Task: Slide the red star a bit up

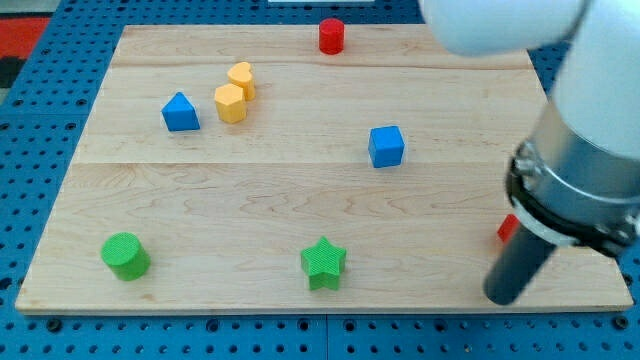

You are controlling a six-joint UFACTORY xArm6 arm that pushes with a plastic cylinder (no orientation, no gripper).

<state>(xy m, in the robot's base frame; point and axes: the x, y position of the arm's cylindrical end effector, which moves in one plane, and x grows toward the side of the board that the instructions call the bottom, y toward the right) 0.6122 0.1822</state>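
The red star (508, 228) shows only as a small red sliver at the view's right, mostly hidden behind my arm. My tip (500, 296) rests on the wooden board (300, 200) near its bottom right corner, just below and slightly left of the red sliver. Whether the tip touches the star I cannot tell.
A red cylinder (331, 35) stands at the top edge. Two yellow blocks (235, 92) and a blue triangular block (180, 112) sit at the upper left. A blue cube (386, 146) is right of centre. A green cylinder (125, 256) and a green star (323, 263) lie along the bottom.
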